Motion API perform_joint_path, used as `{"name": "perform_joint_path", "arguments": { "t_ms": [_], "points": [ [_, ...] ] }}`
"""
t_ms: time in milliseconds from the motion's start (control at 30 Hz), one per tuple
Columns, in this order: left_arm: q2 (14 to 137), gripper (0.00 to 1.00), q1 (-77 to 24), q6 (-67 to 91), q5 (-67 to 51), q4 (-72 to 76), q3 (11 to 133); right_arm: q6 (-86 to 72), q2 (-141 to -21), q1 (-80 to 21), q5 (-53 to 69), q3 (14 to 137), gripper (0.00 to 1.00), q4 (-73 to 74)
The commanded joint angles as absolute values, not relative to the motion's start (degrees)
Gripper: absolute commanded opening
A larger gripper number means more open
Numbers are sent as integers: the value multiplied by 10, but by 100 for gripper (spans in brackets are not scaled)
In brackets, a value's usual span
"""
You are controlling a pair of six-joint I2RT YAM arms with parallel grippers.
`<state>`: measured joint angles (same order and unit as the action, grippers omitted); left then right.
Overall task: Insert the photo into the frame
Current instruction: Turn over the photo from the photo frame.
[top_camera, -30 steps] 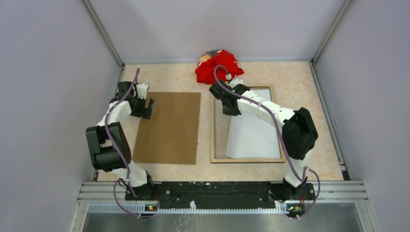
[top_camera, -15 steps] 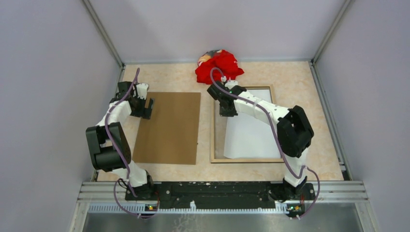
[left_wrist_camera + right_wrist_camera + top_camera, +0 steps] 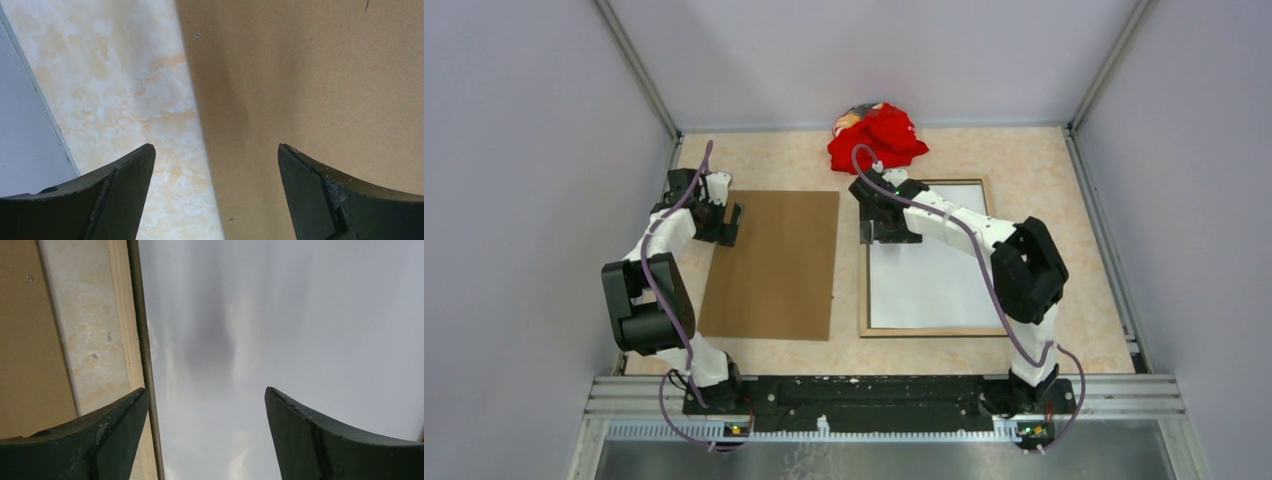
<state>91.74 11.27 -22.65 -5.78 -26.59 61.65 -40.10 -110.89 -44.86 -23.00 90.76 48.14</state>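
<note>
Frame (image 3: 934,331): back-up on the worktop (image 3: 1034,160), pale wood showing, so I can load it from behind.
Photo (image 3: 929,285): flat inside the frame, white side up, filling the opening.
Board (image 3: 774,265): left of the frame, apart; I take it for the backing.
Left hand (image 3: 215,147): spread and empty over the board's edge farthest from the frame.
Right hand (image 3: 205,390): spread, pinching nothing, above the photo near the frame's far-left corner.
Cloth (image 3: 876,138): beyond the frame's far rail.
</note>
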Motion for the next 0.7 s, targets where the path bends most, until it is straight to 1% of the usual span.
{"name": "perform_joint_path", "arguments": {
  "t_ms": [0, 133, 233, 400, 533, 667],
  "points": [
    [904, 99, 115, -227, -66, -253, 625, -380, -1084, -453, -216, 909, 89, 463],
    [906, 99, 115, -226, -69, -253, 622, -366, -1071, -454, -190, 897, 98, 448],
    [910, 99, 115, -226, -65, -258, 627, -361, -1056, -455, -171, 893, 99, 427],
    [916, 99, 121, -235, -55, -265, 649, -363, -1060, -475, -127, 921, 99, 399],
    [927, 99, 143, -245, -43, -280, 686, -376, -1084, -508, -92, 940, 99, 363],
    [941, 99, 172, -253, -21, -278, 704, -413, -1120, -517, -31, 940, 98, 319]
  ]
}}
